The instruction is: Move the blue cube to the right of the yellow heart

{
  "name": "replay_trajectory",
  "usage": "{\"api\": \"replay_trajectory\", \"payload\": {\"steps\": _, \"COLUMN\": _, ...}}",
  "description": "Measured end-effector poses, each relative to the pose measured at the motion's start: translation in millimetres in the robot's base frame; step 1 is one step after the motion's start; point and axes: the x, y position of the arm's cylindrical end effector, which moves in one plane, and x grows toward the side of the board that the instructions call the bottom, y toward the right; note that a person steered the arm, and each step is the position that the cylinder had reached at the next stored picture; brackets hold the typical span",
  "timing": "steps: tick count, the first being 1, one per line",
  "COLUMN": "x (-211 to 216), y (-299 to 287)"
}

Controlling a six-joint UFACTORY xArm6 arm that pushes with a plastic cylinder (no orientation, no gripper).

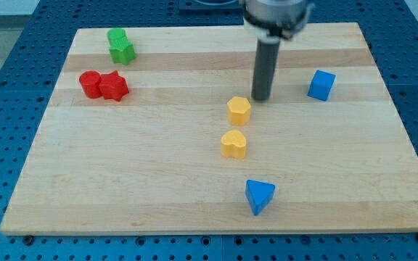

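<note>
The blue cube (321, 85) sits on the wooden board at the view's right, upper half. The yellow heart (234, 144) lies near the board's middle, well to the left of and below the cube. My tip (260, 98) rests on the board between them, just up and right of a yellow hexagonal block (239, 110), and about a rod's length left of the blue cube. It touches no block.
A blue triangular block (259, 196) lies near the view's bottom. Two red blocks (102, 85) sit side by side at the left. Two green blocks (120, 46) sit at the top left. The board's right edge (401, 116) is about two cube widths from the cube.
</note>
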Motion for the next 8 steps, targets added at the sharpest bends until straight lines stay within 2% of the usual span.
{"api": "replay_trajectory", "payload": {"steps": 1, "x": -56.1, "y": 55.6}}
{"api": "replay_trajectory", "payload": {"steps": 2, "x": -35.4, "y": 140.5}}
{"api": "replay_trajectory", "payload": {"steps": 3, "x": 13.2, "y": 129.7}}
{"api": "replay_trajectory", "payload": {"steps": 4, "x": 23.5, "y": 94.7}}
{"api": "replay_trajectory", "payload": {"steps": 6, "x": 80.1, "y": 88.5}}
{"api": "replay_trajectory", "payload": {"steps": 8, "x": 80.0, "y": 32.4}}
